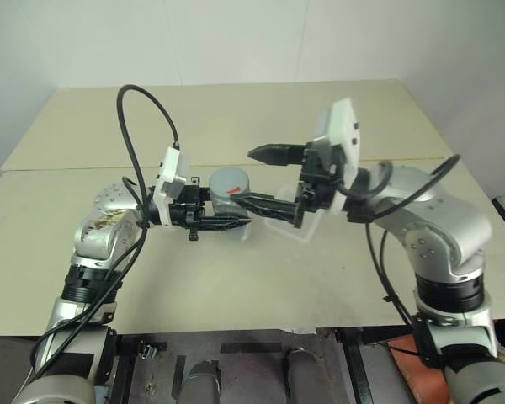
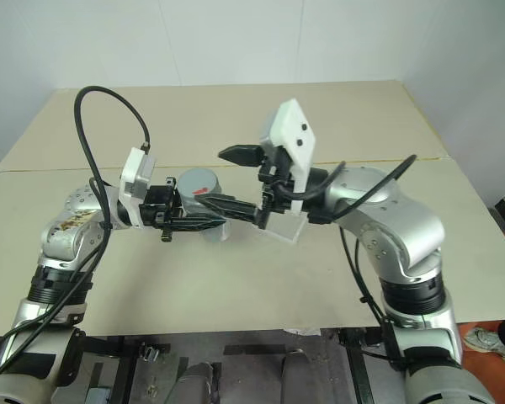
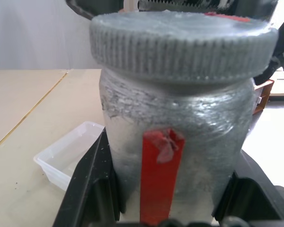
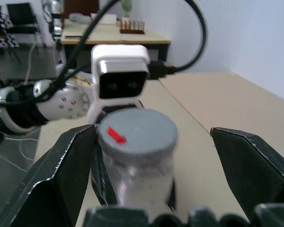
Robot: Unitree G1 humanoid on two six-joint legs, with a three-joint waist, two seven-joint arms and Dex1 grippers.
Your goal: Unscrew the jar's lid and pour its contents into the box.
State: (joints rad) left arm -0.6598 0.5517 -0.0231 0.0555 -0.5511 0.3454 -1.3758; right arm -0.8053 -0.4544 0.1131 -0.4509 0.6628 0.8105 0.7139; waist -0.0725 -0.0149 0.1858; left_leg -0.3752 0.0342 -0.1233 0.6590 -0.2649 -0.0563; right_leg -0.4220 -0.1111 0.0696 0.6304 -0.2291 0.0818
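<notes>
Left eye view: left gripper (image 1: 236,221) clamps the jar (image 1: 229,202); right gripper (image 1: 254,174) spread wide, empty.

The jar (image 3: 175,137) stands upright, clamped at its body between the two black fingers of the left gripper (image 1: 223,220), lifted clear of the table. It is a small cylinder with cloudy, scuffed walls and a red strip (image 3: 159,177) running down its side. The lid (image 4: 136,132), round, grey and ribbed round the edge, with a small red mark on top, is still screwed on. It sits between the wide-spread fingers of the right gripper (image 1: 265,179), which are not touching it. The box (image 3: 68,161), a shallow clear tray with rounded corners, lies on the table just below and beyond the right gripper. The contents cannot be made out.
</notes>
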